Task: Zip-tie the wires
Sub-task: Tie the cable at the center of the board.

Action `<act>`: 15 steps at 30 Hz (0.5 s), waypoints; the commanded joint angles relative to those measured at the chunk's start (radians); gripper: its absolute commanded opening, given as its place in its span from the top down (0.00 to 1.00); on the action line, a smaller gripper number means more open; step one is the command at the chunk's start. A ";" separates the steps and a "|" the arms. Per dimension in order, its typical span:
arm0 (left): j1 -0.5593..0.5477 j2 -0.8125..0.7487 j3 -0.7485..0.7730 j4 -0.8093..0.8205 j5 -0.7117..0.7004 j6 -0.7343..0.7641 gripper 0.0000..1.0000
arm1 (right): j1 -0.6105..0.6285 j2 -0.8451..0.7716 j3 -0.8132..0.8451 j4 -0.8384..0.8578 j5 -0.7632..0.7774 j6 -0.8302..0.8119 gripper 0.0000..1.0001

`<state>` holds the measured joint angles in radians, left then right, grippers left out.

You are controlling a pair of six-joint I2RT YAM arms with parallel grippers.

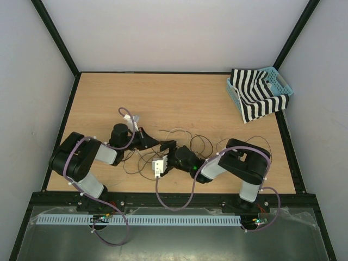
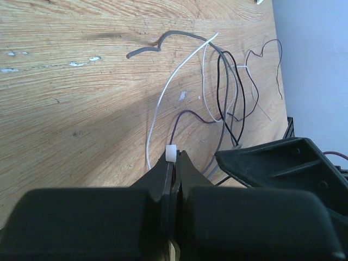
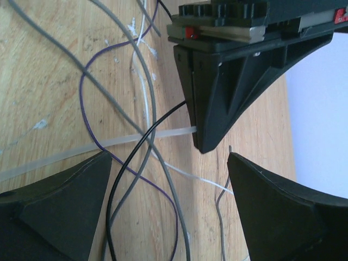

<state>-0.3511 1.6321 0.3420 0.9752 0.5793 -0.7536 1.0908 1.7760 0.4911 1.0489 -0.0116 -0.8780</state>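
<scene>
Right at the left gripper [image 2: 173, 162], whose jaws are pinched shut on the zip tie [image 3: 70, 153] (its pale strap runs out crosswise), the right gripper [image 3: 168, 157] stands wide and empty facing that strap, the loose wires [image 3: 163, 119] crossing it on the table [image 1: 179, 98] between them.

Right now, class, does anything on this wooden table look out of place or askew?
The black-and-white striped cloth spills over the near rim of the turquoise plastic basket, which sits skewed at the far right corner of the wooden table. The thin black and grey wires sprawl in loose loops mid-table, unbundled.
</scene>
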 commanded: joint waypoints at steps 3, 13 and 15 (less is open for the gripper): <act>-0.012 -0.019 0.025 0.004 0.014 0.001 1.00 | 0.007 0.090 0.061 0.054 0.047 0.011 0.01; -0.011 -0.031 0.030 -0.028 0.011 0.012 1.00 | 0.000 0.031 0.049 0.063 0.036 0.061 0.01; -0.012 -0.032 0.036 -0.036 0.015 0.008 1.00 | 0.004 -0.013 0.020 0.034 -0.018 0.048 0.01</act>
<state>-0.3595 1.6234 0.3473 0.9497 0.5789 -0.7525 1.0916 1.8507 0.5594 1.0950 0.0586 -0.8501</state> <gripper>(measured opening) 0.001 0.993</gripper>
